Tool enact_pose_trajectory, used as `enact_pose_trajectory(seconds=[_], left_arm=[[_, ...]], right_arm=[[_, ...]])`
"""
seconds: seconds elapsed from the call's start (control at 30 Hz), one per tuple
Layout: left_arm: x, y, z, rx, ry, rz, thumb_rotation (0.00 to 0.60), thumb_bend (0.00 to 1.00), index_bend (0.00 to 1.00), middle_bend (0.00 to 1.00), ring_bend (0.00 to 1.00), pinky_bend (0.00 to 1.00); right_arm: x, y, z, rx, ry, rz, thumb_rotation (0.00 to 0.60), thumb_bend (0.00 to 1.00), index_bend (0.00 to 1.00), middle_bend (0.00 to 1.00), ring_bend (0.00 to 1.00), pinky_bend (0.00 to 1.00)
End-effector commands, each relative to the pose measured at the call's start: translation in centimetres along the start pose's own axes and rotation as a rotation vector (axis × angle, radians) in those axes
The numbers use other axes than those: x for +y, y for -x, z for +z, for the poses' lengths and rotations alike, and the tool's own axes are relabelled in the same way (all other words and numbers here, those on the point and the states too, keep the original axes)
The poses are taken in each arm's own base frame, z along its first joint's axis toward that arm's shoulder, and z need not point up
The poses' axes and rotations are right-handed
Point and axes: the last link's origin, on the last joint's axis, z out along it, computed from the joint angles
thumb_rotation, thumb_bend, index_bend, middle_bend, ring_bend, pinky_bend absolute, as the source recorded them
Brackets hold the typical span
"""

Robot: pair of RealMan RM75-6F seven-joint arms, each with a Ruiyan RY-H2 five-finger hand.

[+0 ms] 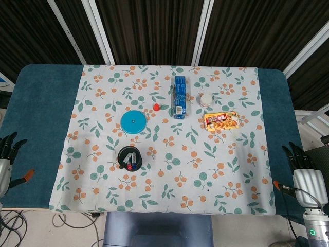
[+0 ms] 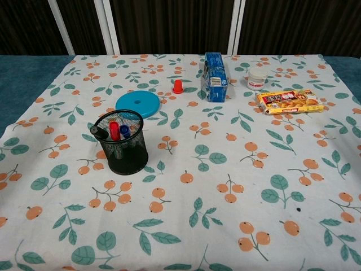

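Note:
My left hand [image 1: 7, 157] hangs at the table's left edge with its fingers spread and nothing in it. At the right edge my right hand [image 1: 303, 170] is likewise empty, fingers apart. Both show only in the head view. On the floral cloth [image 1: 169, 170] stand a black mesh pen cup [image 1: 131, 158] [image 2: 121, 142] with markers, a blue round lid [image 1: 133, 122] [image 2: 138, 104], a small red cap [image 1: 156, 107] [image 2: 177, 86], a blue box [image 1: 179, 96] [image 2: 215, 69], a small white jar [image 1: 206, 99] [image 2: 256, 79] and a yellow snack packet [image 1: 221, 121] [image 2: 290, 101].
The cloth covers a dark teal table [image 1: 41, 113] whose bare strips show left and right. Cables [image 1: 15, 221] lie on the floor below the left hand. Dark slatted panels with white bars stand behind the table.

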Motion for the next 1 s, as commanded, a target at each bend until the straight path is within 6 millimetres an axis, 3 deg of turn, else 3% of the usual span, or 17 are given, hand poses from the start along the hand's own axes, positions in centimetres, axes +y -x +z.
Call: enact_pose_trajectory(seconds=[0.03, 0.8, 1.0], left_arm=[[-0.01, -0.01, 0.01, 0.000, -0.001, -0.001, 0.600, 0.18, 0.16, 0.00, 0.00, 0.00], [0.07, 0.09, 0.04, 0.001, 0.003, -0.009, 0.600, 0.18, 0.15, 0.00, 0.00, 0.00], [0.94, 0.70, 0.42, -0.028, 0.049, -0.008, 0.600, 0.18, 0.16, 0.00, 0.00, 0.00]], right_arm=[[-0.01, 0.00, 0.00, 0.000, 0.000, 0.000, 0.600, 0.10, 0.10, 0.02, 0.07, 0.19], [-0.01, -0.01, 0.01, 0.000, 0.000, 0.000, 0.600, 0.10, 0.10, 0.02, 0.07, 0.19], [-0.04, 0.07, -0.03, -0.002, 0.002, -0.003, 0.600, 0.10, 0.10, 0.02, 0.07, 0.19]])
